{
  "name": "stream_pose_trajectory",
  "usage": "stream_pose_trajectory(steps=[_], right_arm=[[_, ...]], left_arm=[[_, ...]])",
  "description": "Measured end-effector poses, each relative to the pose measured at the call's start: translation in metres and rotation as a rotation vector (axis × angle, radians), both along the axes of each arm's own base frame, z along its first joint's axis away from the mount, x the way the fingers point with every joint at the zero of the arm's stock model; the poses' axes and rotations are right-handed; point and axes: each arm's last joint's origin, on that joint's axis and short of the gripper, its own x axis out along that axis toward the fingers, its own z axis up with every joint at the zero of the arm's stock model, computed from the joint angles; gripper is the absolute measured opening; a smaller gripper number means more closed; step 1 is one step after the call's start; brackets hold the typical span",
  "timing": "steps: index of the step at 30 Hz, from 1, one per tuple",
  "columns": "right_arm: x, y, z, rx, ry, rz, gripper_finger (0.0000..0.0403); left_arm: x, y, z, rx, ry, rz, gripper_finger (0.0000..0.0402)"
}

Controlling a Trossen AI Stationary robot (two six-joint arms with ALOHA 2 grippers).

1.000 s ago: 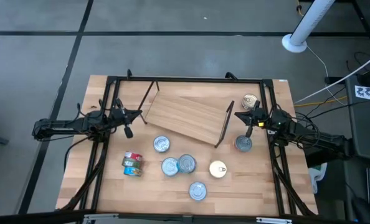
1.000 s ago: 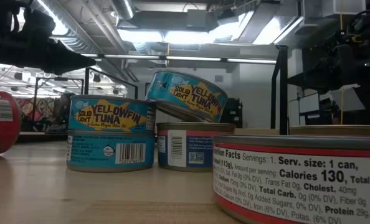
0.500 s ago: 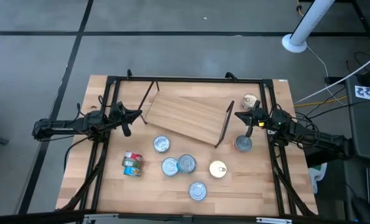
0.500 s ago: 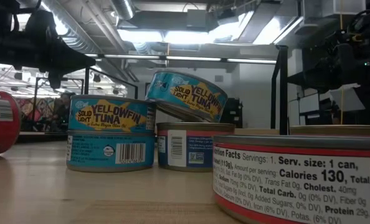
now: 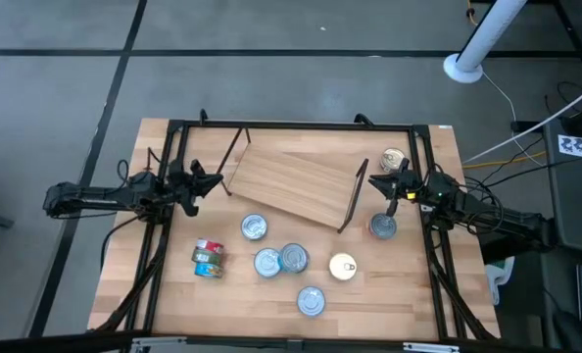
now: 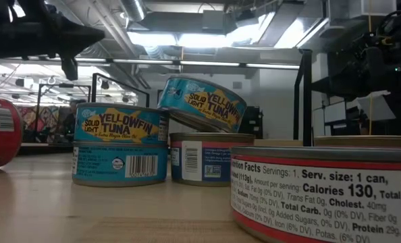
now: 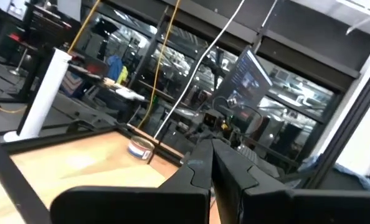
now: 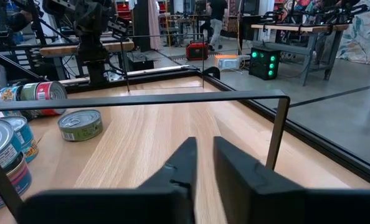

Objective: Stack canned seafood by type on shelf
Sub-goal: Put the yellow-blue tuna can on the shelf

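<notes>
Beside the shelf's (image 5: 296,184) right end, the slightly parted, empty right claw (image 5: 393,196) hovers nearest a silver-lidded tin (image 5: 383,226).

Light-wood shelf (image 5: 296,186) lies skewed mid-table; round seafood tins (image 5: 283,260) cluster loose before it.

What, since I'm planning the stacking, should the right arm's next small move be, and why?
Probably lower the right gripper onto the silver-lidded tin beside it: its jaws stand slightly apart and empty, and the shelf holds no tins yet.
</notes>
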Motion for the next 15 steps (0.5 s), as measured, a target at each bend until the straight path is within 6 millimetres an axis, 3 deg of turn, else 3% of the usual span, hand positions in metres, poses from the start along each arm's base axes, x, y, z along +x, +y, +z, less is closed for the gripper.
stream_pose_trajectory(steps=[8, 15], right_arm=[[0.000, 0.000, 0.000, 0.000, 0.000, 0.000, 0.0148], [0.000, 0.000, 0.000, 0.000, 0.000, 0.000, 0.0168]], left_arm=[[0.011, -0.004, 0.010, 0.078, -0.072, -0.021, 0.0008], [0.026, -0.011, 0.028, 0.138, -0.098, -0.052, 0.0088]])
